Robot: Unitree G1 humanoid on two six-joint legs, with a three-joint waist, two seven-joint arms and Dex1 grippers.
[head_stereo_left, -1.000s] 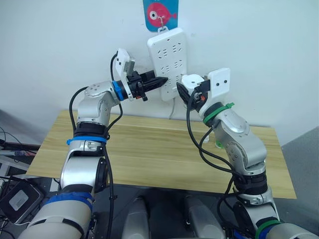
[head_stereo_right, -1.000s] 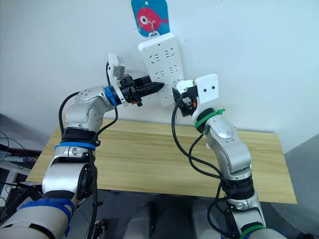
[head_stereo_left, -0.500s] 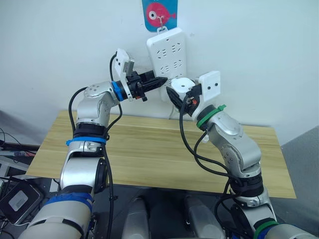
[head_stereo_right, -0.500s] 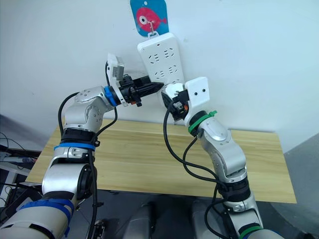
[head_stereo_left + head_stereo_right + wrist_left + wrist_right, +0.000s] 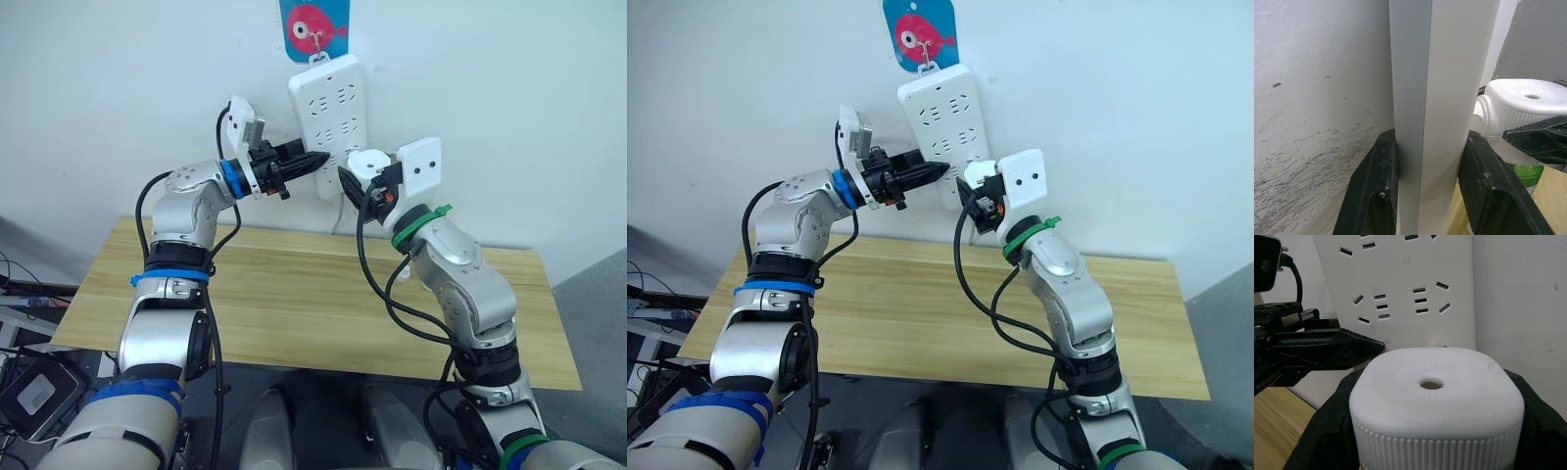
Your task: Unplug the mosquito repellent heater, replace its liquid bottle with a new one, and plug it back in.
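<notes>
White plastic dominates what we see: a long power strip [image 5: 329, 125] hangs tilted on the pale wall, hooked under a blue card with a pink fish [image 5: 315, 26]. Our left gripper [image 5: 315, 160] reaches in from the side and has its two black fingers [image 5: 1376, 196] closed on the strip's edge; in the left wrist view we see one finger on each face of the strip's thin side, both touching it.

Our right gripper [image 5: 361, 182] is raised just beside the lower end of the strip and is clamped on the mosquito repellent heater [image 5: 369, 163], a small rounded white unit. In the right wrist view we see the heater [image 5: 1436, 406] between the black fingers, its ribbed rim and round vent hole facing the camera, with the strip's sockets right behind it. We cannot quite tell whether the heater touches the strip or sits a little off it. In the left wrist view a green part [image 5: 1523, 172] shows under the heater's white body, probably its bottle.

Below both arms we see a wooden table [image 5: 294, 294] standing against the wall, well apart from both grippers.
</notes>
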